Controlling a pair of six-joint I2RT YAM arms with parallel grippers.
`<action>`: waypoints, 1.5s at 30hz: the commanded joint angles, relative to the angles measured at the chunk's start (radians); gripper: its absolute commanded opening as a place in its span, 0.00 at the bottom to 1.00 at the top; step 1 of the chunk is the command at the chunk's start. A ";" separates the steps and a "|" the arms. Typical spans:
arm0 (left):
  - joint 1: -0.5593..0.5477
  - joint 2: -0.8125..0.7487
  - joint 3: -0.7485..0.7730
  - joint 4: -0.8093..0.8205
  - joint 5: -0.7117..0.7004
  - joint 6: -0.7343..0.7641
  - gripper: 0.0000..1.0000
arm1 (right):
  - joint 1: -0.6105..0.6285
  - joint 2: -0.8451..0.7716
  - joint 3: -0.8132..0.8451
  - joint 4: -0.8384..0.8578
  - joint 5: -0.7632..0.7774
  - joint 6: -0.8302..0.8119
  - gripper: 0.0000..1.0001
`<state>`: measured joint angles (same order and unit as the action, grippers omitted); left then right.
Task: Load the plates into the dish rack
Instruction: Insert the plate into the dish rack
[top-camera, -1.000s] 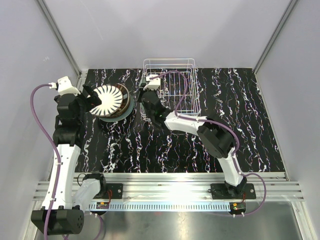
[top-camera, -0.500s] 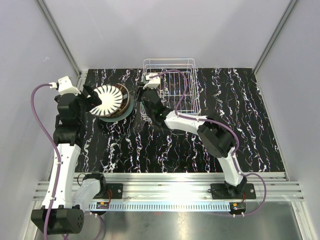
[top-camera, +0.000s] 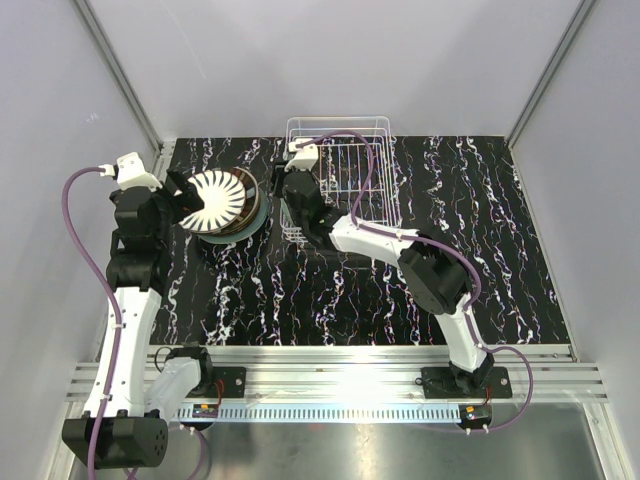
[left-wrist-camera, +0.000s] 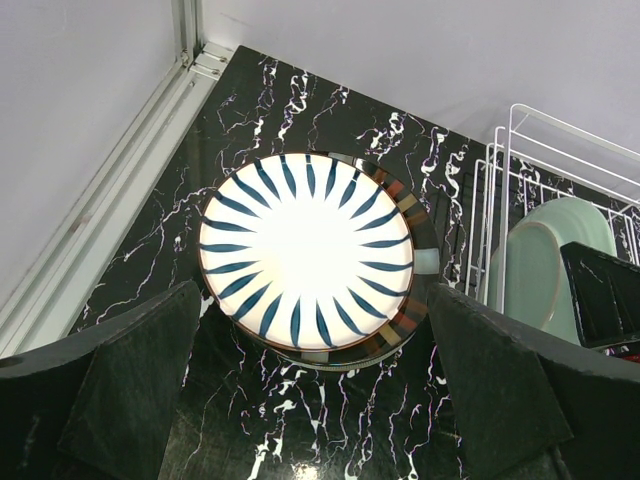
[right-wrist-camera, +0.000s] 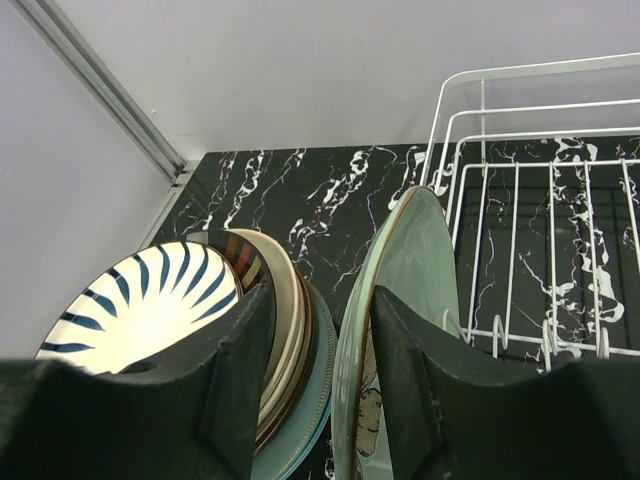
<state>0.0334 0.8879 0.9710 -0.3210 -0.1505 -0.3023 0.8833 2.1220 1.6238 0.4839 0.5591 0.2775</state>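
Right wrist: right jaws released astride green plate (right-wrist-camera: 410, 260) at rack's (top-camera: 345, 165) left wall; left jaws agape over stack (left-wrist-camera: 305, 265).

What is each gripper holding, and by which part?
Nothing. The left gripper hangs open above the plate stack. The right gripper stands open around the pale green plate, at its upper rim, a gap showing.

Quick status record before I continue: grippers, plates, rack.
left gripper: open, above the striped plate
stack: striped plate on top, several beneath, left of the dish rack
right gripper: open, straddling the green plate at its rim
green plate: on edge, at the dish rack's left end
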 joint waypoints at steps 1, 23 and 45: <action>-0.003 0.006 0.015 0.034 0.023 0.017 0.99 | -0.006 -0.065 0.064 -0.037 0.008 -0.012 0.52; -0.004 0.013 0.020 0.028 0.031 0.017 0.99 | -0.006 -0.091 0.148 -0.241 -0.050 0.005 0.63; -0.004 0.025 0.025 0.023 0.039 0.019 0.99 | -0.007 -0.072 0.212 -0.307 -0.148 -0.026 0.63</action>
<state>0.0334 0.9073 0.9710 -0.3218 -0.1303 -0.3016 0.8806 2.0789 1.7836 0.1741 0.4248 0.2810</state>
